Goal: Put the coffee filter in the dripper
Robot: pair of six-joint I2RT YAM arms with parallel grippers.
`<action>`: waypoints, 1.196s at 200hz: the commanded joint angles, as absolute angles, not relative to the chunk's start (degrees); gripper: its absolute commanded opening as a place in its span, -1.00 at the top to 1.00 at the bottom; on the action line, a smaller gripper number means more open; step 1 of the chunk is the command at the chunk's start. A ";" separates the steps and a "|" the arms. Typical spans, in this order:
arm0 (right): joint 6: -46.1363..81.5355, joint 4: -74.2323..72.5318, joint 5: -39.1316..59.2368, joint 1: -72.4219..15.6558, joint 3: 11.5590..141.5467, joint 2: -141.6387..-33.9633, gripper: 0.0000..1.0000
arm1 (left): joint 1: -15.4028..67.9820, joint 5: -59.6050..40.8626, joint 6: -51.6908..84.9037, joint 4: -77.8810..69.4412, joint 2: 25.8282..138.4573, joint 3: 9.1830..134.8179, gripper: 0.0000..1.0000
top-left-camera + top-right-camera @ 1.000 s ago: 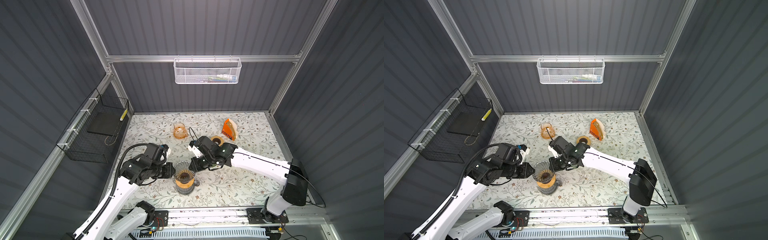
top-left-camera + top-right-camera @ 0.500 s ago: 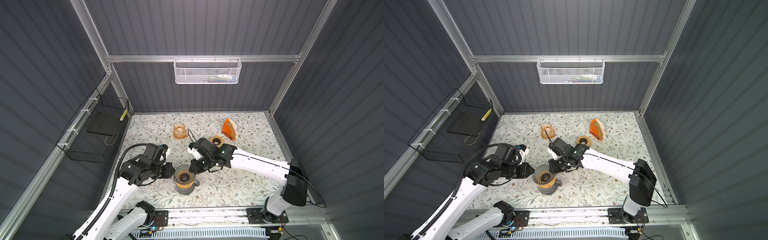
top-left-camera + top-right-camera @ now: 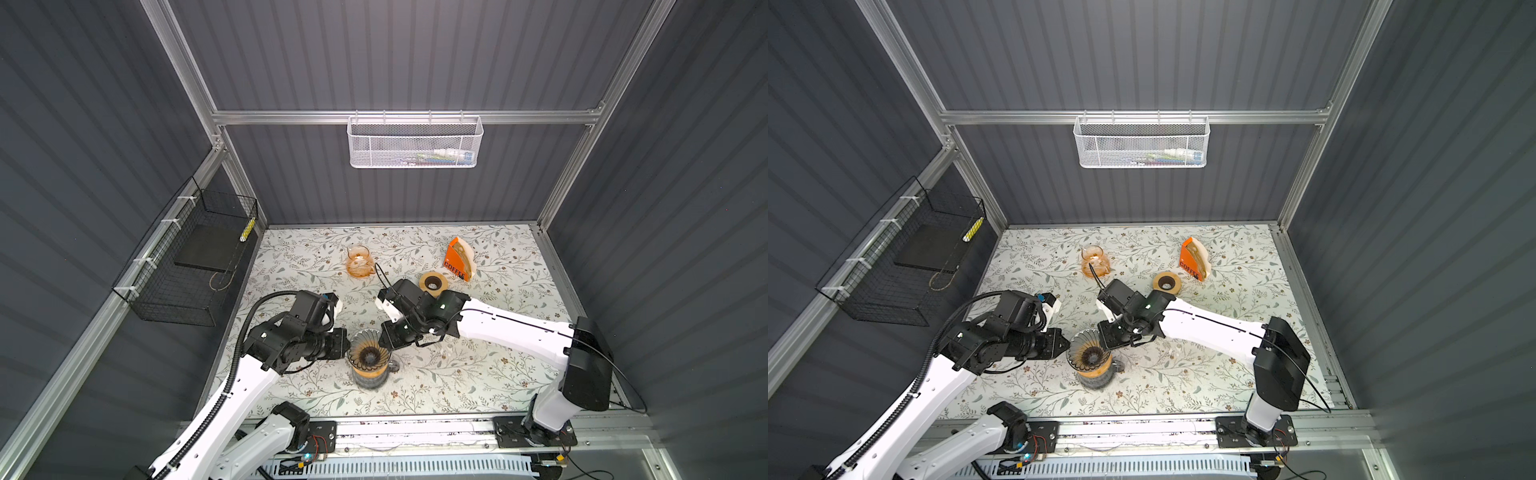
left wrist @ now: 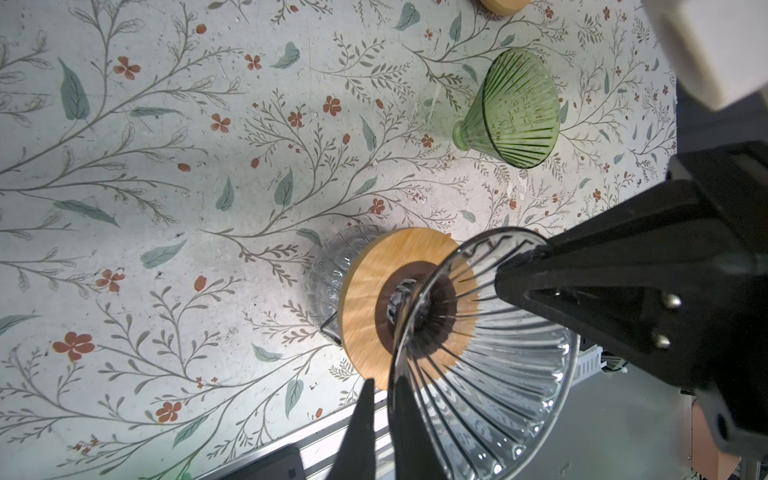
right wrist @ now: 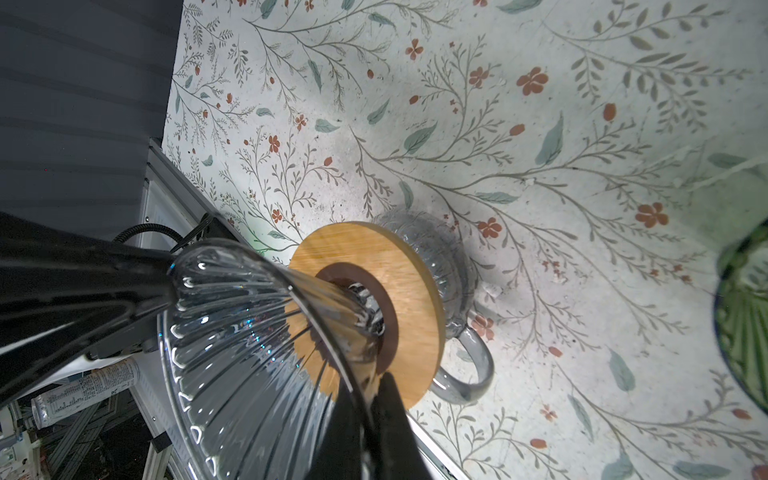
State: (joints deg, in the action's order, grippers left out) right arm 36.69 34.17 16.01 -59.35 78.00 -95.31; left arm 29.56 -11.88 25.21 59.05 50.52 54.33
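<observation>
Well behind the right gripper, past the spare wooden ring lying between, the coffee filters stand on edge in their orange holder, nearer this arm than the left. Neither pincer is free: the right is pinched on one rim of the clear dripper, the left gripper drawn narrow astride the opposite rim. By my judgement the right must let go, then clear the green dripper standing upright nearby.

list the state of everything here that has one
clear dripper: seated on the carafe, no filter inside
left gripper: shut on clear dripper's rim
right gripper: shut on clear dripper's rim
green dripper: upright
amber server: upright
filter holder: upright, stocked
spare wooden ring: lying flat
</observation>
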 commanded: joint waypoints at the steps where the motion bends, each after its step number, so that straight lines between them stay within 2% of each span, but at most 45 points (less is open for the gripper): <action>1: 36.88 32.82 15.56 -59.67 77.77 -95.66 1.00 | 29.36 -12.06 25.66 59.59 50.71 53.44 0.81; 239: 35.77 32.79 11.60 -60.87 75.79 -99.56 1.00 | 29.36 -14.73 28.17 59.27 51.87 48.38 0.89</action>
State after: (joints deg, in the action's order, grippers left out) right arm 37.17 33.45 14.68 -59.68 77.71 -95.85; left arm 29.19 -13.34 26.98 56.23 49.34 51.57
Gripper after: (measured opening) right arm 0.087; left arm 0.057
